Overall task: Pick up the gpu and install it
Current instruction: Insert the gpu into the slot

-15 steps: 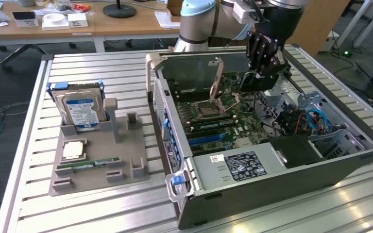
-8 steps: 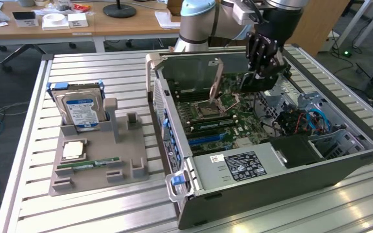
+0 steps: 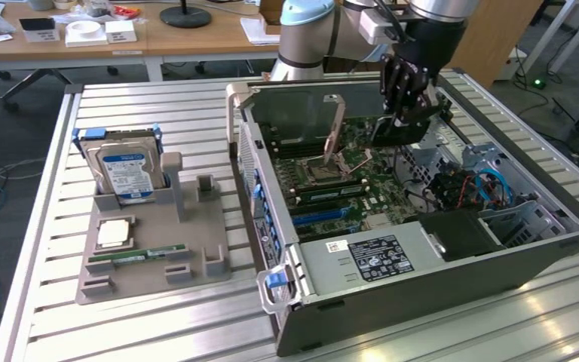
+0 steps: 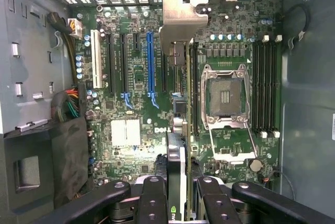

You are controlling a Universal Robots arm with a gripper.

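— While the card hangs inside the computer case (image 3: 421,271) above the motherboard (image 4: 131,77), what does a clean install need?
— The gpu (image 4: 176,166) should stay upright, with its edge parallel to the long slots such as the blue slot (image 4: 151,62). The gripper (image 4: 180,195) is clamped on both faces of the card.
— What is hard to see?
— The card hides its own bottom edge and whichever slot lies under it. Its silver bracket (image 4: 180,17) also masks part of the rear wall.

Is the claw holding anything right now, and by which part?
Yes: the claw holds the graphics card, pinched across its two flat faces at the upper edge, over the motherboard.
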